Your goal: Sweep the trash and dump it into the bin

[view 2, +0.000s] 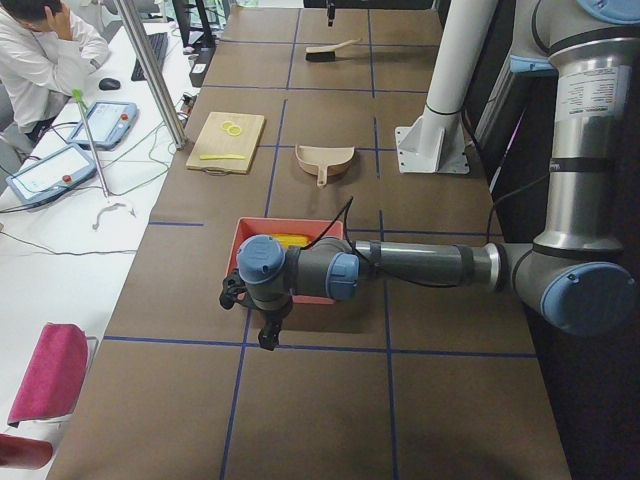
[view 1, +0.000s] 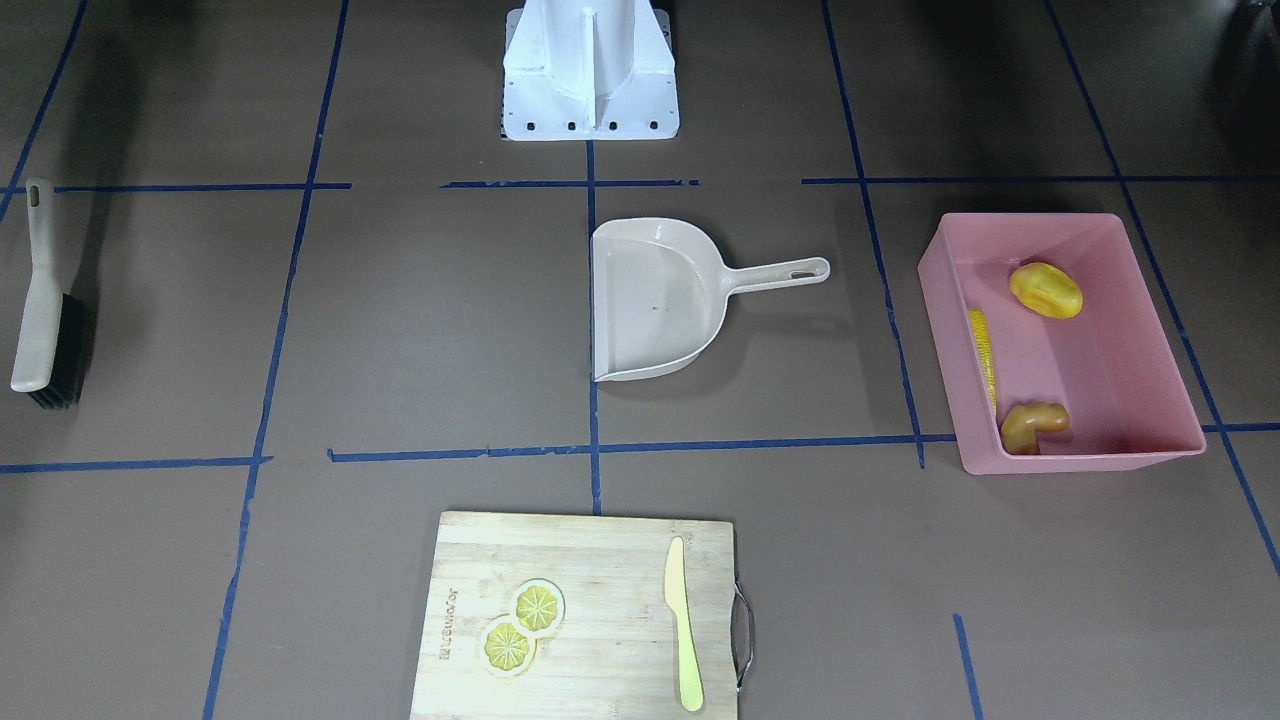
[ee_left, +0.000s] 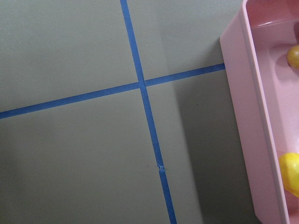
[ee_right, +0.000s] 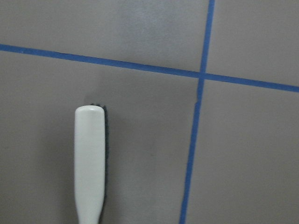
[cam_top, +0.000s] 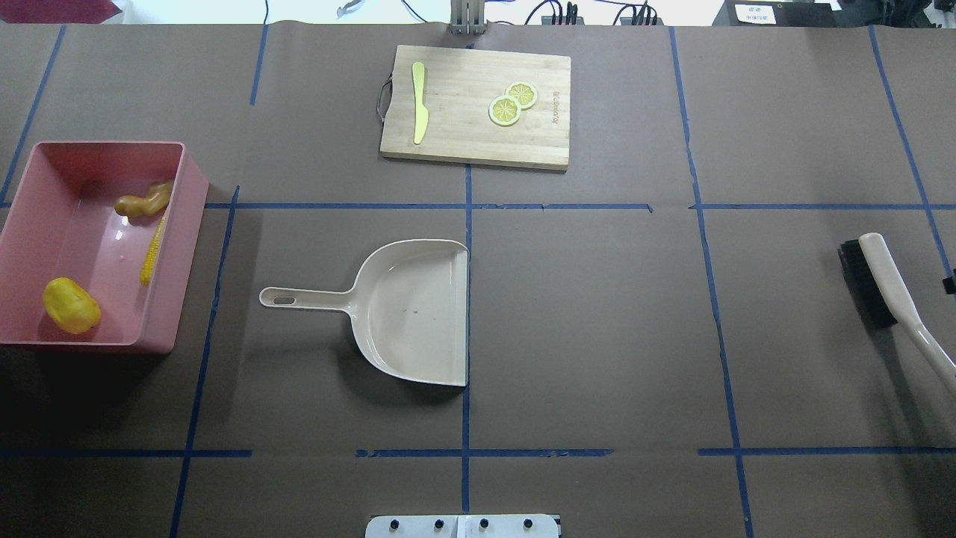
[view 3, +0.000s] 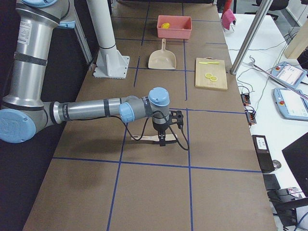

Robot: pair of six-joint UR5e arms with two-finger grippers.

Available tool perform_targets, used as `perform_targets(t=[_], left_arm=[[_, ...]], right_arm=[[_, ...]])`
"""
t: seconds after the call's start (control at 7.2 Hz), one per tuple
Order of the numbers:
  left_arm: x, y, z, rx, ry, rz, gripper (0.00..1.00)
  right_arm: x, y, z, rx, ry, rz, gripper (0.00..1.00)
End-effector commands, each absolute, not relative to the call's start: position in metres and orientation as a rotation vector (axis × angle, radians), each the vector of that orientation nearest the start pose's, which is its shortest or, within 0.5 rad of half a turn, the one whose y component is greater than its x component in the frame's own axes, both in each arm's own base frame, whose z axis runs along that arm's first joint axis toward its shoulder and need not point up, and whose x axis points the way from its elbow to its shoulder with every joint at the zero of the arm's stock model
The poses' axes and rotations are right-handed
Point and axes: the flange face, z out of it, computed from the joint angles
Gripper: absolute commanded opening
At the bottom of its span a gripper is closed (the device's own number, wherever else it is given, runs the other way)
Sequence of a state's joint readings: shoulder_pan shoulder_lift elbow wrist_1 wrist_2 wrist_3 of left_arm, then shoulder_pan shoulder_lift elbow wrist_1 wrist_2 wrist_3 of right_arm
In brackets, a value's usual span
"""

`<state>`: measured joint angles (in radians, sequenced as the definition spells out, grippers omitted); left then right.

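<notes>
One pink bin [view 1: 1130, 340], at the robot's left end, holds all the trash, so sweeping and dumping appear complete. Dustpan [view 1: 655, 310] lies empty at table centre; brush [view 1: 45, 320] lies flat at the right end. Inside the bin: corn cob [view 1: 984, 352] along one wall, potato lump [view 1: 1045, 290], ginger root [view 1: 1033, 425]. Left gripper [view 2: 268, 335] hangs just outside the bin; right gripper [view 3: 162, 140] hovers over the brush handle. Both are open and grip nothing.

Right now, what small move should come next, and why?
Probably just pull the left arm and right arm back to rest. The corn cob, potato lump and ginger root all lie inside the pink bin. The dustpan holds no trash, and the brush lies on the table.
</notes>
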<state>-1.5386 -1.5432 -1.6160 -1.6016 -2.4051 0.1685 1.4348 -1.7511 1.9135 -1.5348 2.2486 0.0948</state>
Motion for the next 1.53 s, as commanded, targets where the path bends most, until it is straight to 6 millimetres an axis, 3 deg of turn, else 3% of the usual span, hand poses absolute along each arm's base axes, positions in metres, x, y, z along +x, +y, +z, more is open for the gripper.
perform_targets(t=[0.0, 0.14, 0.42, 0.83, 1.39], left_arm=[[-0.044, -0.484, 0.647, 0.097, 0.827, 0.212, 1.00], [-0.044, -0.484, 0.644, 0.099, 0.830, 0.205, 1.00], [-0.045, -0.472, 0.648, 0.089, 0.833, 0.198, 1.00], [-0.045, -0.472, 0.649, 0.094, 0.831, 0.205, 1.00], [-0.044, -0.472, 0.653, 0.091, 0.824, 0.212, 1.00]], right_arm=[[0.064, -0.427, 0.590, 0.075, -0.671, -0.137, 1.00], [0.064, -0.412, 0.615, 0.036, -0.676, -0.115, 1.00], [0.064, -0.405, 0.667, 0.059, -0.675, -0.111, 1.00], [0.061, -0.411, 0.651, 0.073, -0.720, -0.075, 1.00], [0.058, -0.410, 0.650, 0.073, -0.749, -0.077, 1.00]])
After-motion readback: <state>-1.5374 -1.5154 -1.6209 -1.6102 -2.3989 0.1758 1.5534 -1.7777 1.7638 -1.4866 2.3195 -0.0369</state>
